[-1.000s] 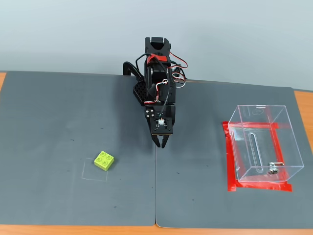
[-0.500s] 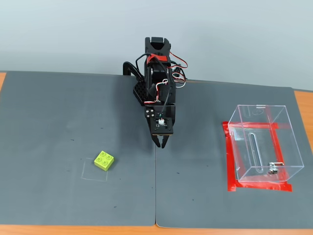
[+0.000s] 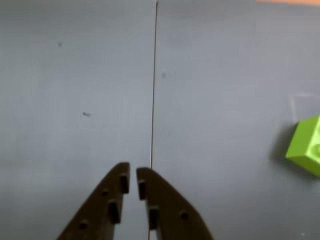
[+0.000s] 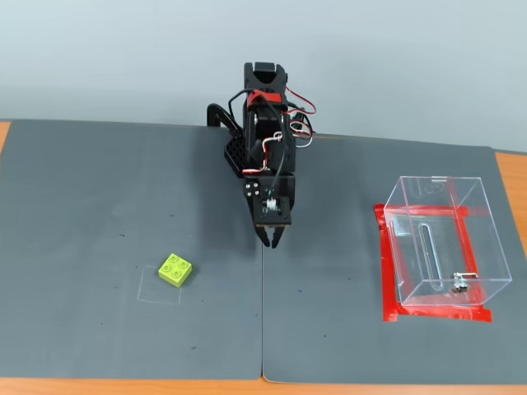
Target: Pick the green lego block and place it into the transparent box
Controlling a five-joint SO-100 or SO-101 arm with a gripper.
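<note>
Grey matting covers the counter [image 4: 99, 189], laid as two sheets that meet at a seam [image 4: 263, 329] running from the near edge toward the arm's base at the far edge; bare orange counter shows at the near edge and at the side edges. A pale wall stands behind the far edge.

Arm [image 4: 265, 123]: black, mounted at the middle of the far edge, reaching forward over the seam. Red and white wires run along its upper part.

Gripper [image 4: 272, 240]: pointing down over the seam, about midway between the far and near edges. In the wrist view the gripper [image 3: 133, 175] shows its two dark fingers nearly together, only a narrow slit between the tips, with nothing held. The tips do not touch the mat.

Green lego block [image 4: 175, 270]: resting on the left sheet in the fixed view, toward the near edge, at the upper corner of a faint square outline [image 4: 160, 290], studs up. It lies well apart from the gripper. In the wrist view it is cut off by the right border [image 3: 306, 146].

Transparent box [image 4: 486, 239]: standing on the right sheet near the right edge, within a frame of red tape [image 4: 384, 271]. A small metal fitting [image 4: 459, 283] sits low on its near wall.
</note>
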